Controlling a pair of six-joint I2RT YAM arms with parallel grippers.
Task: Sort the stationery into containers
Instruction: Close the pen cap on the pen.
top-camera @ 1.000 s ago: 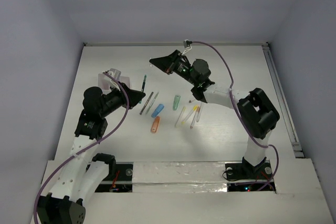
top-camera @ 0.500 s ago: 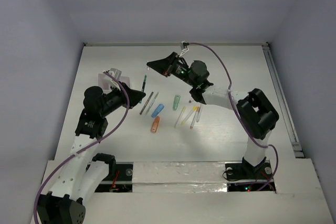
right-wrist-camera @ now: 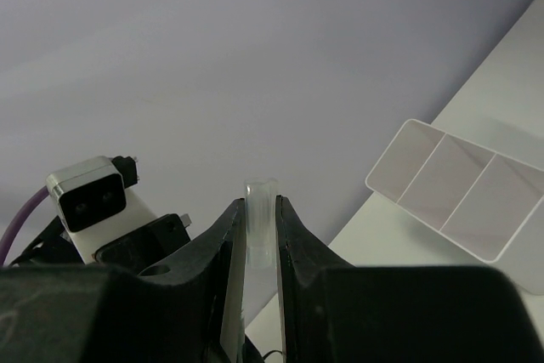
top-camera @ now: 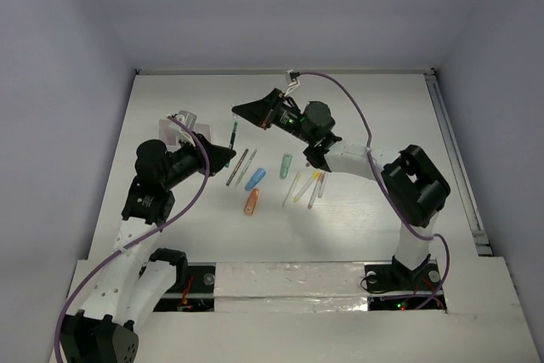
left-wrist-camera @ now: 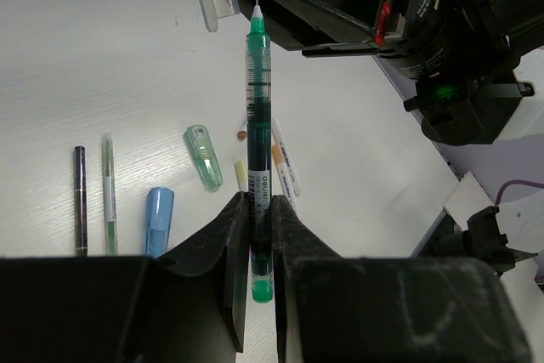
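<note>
While the left jaws clench one green pen (left-wrist-camera: 258, 125), the right jaws pinch one clear cap (right-wrist-camera: 260, 210).

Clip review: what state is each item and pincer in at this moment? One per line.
left pincer: shut on the pen.
green transparent pen: uncapped, gripped near its rear end, tip pointing toward the cap.
right pincer: shut on the cap.
clear plastic cap: off the pen, gripped.
white plastic three-compartment tray: visible compartments empty.
short blue marker: lying loose on the table.
short orange marker: lying loose on the table.
</note>
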